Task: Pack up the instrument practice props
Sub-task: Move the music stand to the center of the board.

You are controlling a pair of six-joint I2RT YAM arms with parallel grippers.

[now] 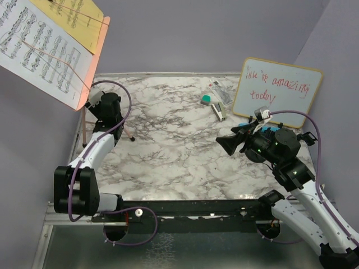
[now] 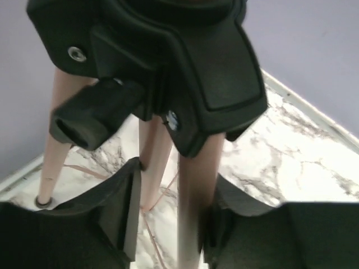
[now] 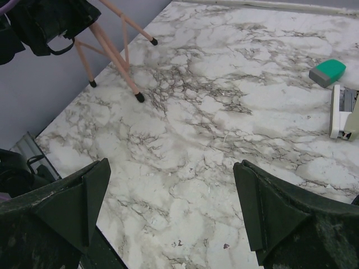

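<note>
The pink music rack [image 1: 96, 53] stands at the table's far left corner, carrying printed sheet music [image 1: 39, 50] and a yellow page [image 1: 73, 17]. My left gripper [image 1: 92, 105] is near the top of its tripod. In the left wrist view the left gripper [image 2: 174, 196] has both fingers closing around one pink tube [image 2: 196, 185] just under the black hub [image 2: 185, 73], and another leg [image 2: 56, 145] stands outside to the left. My right gripper [image 1: 227, 143] hovers open over the right half of the marble. The right gripper [image 3: 171, 207] has nothing between its fingers, and the tripod legs [image 3: 115, 53] show far off.
A wood-framed whiteboard [image 1: 277, 89] with red writing leans at the back right. To the left of it lie a small stapler [image 1: 219, 110] and a green eraser [image 1: 206, 100], which also show as stapler [image 3: 343, 112] and eraser [image 3: 327, 72]. Purple walls close the back and sides.
</note>
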